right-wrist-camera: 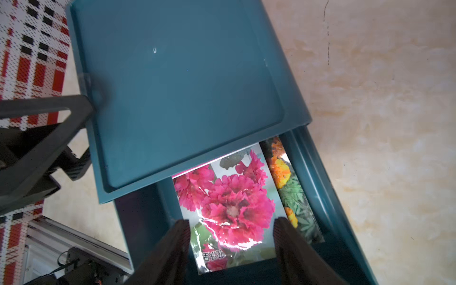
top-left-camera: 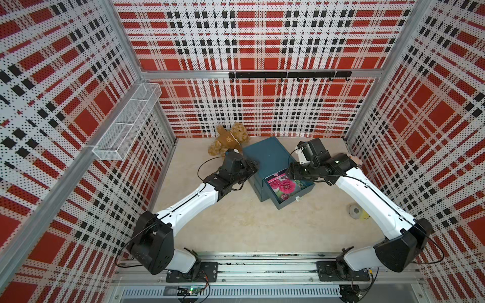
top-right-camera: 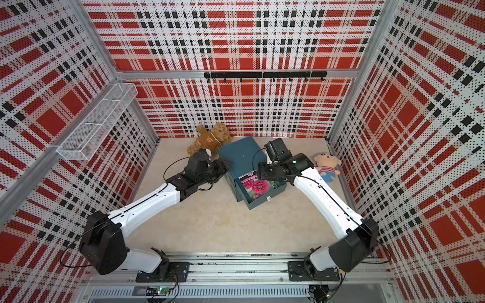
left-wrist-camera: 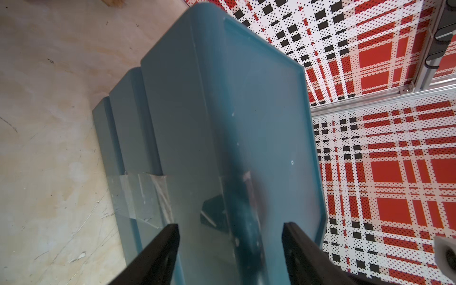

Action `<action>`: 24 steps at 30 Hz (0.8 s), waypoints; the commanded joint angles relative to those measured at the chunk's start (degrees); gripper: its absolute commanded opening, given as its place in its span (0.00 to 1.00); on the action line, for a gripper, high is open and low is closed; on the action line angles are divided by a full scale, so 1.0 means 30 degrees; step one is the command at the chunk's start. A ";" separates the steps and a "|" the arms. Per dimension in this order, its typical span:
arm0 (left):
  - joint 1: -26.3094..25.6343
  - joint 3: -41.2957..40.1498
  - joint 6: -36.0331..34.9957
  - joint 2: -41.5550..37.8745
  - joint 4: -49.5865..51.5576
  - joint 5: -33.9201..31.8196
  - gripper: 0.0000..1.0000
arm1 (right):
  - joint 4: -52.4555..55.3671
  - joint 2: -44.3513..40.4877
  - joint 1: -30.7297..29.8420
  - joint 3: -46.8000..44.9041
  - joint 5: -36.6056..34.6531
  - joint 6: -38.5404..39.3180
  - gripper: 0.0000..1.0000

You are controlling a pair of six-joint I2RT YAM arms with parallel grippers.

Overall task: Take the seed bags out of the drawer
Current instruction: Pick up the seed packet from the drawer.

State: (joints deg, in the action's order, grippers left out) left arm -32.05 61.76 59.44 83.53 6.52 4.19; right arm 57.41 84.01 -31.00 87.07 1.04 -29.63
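Observation:
A teal drawer cabinet (top-left-camera: 265, 154) stands at the back of the table, its top drawer (top-left-camera: 294, 200) pulled out toward the front. Two seed bags lie flat inside. A glossy pink-flower bag (right-wrist-camera: 229, 204) is on top, showing in both top views (top-right-camera: 256, 187). An orange-flower bag (right-wrist-camera: 291, 192) sticks out from under it along one drawer wall. My right gripper (right-wrist-camera: 232, 222) hangs open just above the pink bag, fingers either side of it, holding nothing. My left gripper (left-wrist-camera: 230, 226) is open at the cabinet's left upper edge, its fingers straddling that corner.
A brown teddy bear (top-left-camera: 229, 139) lies to the left of the cabinet. A baby doll (top-right-camera: 326, 166) lies by the right wall and a small tape roll (top-left-camera: 357, 211) at the right. A wire basket (top-left-camera: 128, 123) hangs on the left wall. Clear tape (left-wrist-camera: 140, 195) crosses the lower drawers.

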 commanded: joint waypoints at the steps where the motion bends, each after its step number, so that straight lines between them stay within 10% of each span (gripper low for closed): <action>1: 0.0210 0.0647 -0.0628 0.0554 -0.0359 0.0271 0.70 | 0.0290 0.0416 -0.0183 0.0421 -0.0718 0.0756 0.64; 24: 0.0339 0.0568 -0.0449 0.1455 -0.0459 0.0743 0.66 | -0.1999 0.1832 0.0167 -0.2684 0.0154 0.1372 0.69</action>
State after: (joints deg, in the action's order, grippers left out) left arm -31.42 62.43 58.65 86.54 4.49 5.82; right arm 53.76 88.58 -31.05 79.66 -0.32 -25.19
